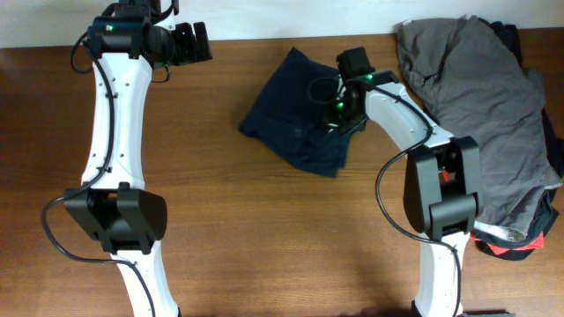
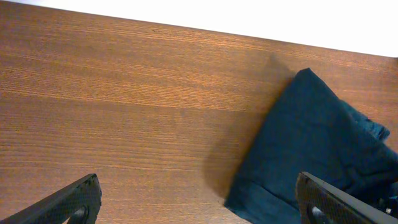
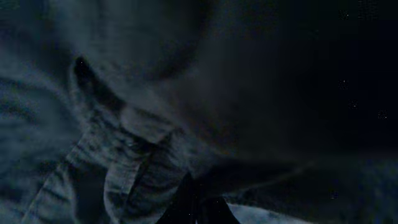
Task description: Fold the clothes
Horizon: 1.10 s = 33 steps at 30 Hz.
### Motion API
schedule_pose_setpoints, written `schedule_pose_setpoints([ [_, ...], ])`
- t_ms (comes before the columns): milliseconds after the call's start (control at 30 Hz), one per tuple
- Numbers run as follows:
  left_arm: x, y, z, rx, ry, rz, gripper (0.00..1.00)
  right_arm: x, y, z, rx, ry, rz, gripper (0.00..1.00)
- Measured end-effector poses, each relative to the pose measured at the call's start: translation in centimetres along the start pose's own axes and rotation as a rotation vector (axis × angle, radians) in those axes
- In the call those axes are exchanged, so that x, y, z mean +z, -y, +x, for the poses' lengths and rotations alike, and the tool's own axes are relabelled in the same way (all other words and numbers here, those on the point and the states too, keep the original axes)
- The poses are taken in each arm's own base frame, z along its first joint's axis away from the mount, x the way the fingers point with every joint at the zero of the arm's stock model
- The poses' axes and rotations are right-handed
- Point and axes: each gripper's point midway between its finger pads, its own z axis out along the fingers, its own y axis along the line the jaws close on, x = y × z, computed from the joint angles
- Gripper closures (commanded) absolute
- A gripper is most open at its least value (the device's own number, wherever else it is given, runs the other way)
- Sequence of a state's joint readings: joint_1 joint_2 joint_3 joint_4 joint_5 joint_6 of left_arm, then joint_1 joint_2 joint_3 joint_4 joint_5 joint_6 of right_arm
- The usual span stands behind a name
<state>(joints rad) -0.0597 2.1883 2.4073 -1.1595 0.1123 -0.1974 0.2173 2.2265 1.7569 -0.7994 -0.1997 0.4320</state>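
The navy-blue shorts (image 1: 295, 110) lie bunched on the wooden table at its middle back. My right gripper (image 1: 345, 116) is down on their right edge; in the right wrist view its fingers (image 3: 198, 208) are pressed together with dark fabric (image 3: 143, 155) bunched round them. My left gripper (image 1: 192, 41) is open and empty at the back left, above bare table. In the left wrist view its two fingertips (image 2: 199, 202) are far apart, and the shorts (image 2: 311, 149) lie to the right, beside the right finger.
A pile of grey garments (image 1: 489, 97) lies at the back right, with a red-and-black item (image 1: 515, 246) under its near edge. The table's back edge meets a white wall (image 2: 249, 18).
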Motion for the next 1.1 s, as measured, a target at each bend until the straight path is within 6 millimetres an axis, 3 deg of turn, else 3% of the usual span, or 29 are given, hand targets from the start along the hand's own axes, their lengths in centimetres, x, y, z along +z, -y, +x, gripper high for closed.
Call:
schedule_pose_setpoints([
  [233,0.0,0.0,0.1,0.0,-0.002,0.0,0.01,1.9,1.9,0.4,0.009,0.021,0.028,0.96],
  [567,0.0,-0.1,0.5,-0.003,-0.021,-0.005,0.01,2.2,1.5,0.4,-0.093,0.035,0.033,0.96],
  [700,0.0,-0.1,0.5,-0.003,-0.022,-0.005,0.01,2.6,0.0,0.9,-0.249,0.049,0.052,0.96],
  [833,0.0,-0.1,0.6,-0.003,-0.023,-0.005,0.01,3.2,-3.0,2.5,-0.417,0.04,0.045,0.96],
  [900,0.0,-0.1,0.6,-0.003,-0.025,-0.005,0.01,3.6,-5.3,4.3,-0.518,0.02,0.032,0.96],
  [1100,0.0,-0.2,0.6,-0.003,-0.025,-0.006,0.01,2.3,-7.3,6.7,-0.615,-0.069,0.028,0.96],
])
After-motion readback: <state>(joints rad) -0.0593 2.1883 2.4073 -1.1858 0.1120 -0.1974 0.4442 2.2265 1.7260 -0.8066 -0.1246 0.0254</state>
